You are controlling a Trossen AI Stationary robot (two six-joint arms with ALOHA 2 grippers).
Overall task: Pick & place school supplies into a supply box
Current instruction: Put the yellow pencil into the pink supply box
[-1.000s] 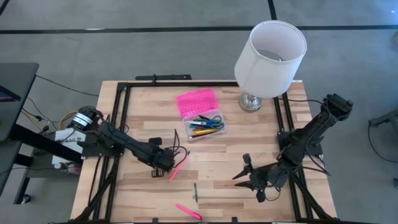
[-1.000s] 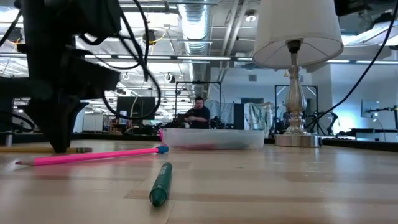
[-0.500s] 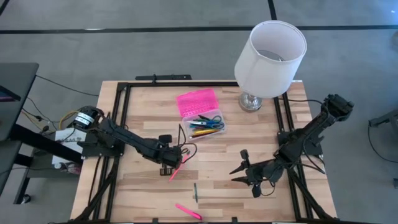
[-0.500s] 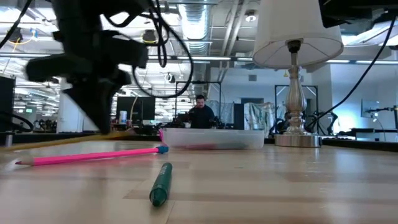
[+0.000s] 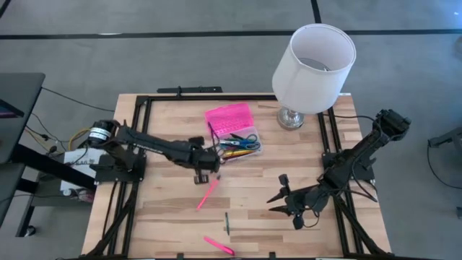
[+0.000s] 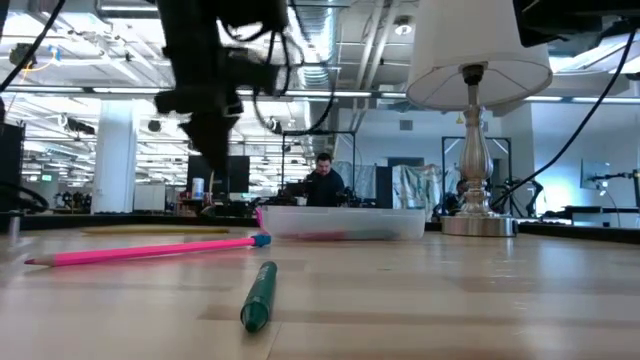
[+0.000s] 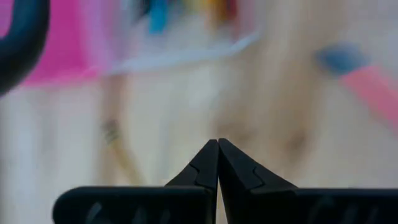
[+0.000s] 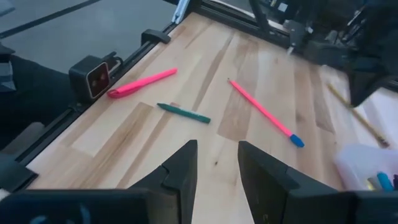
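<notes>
The left pincer [image 5: 211, 163] hangs just short of the supply box [image 5: 237, 146], jaws pressed shut tip to tip; a thin yellow pencil [image 7: 121, 157] shows beneath the tips, but I cannot tell whether it is gripped. The box sits straight ahead of that pincer, its open tray already holding pens and scissors, pink lid [image 5: 229, 118] folded back beyond it. That makes the left arm clearly the nearer one to the box. The right pincer [image 8: 214, 163] waits well apart, jaws parted, gripping nothing. Ahead of it lie the pink pencil [image 8: 264, 114], long axis slanting away toward the box, the green pen [image 8: 185, 113], and a pink marker [image 8: 142, 83] off to the side.
</notes>
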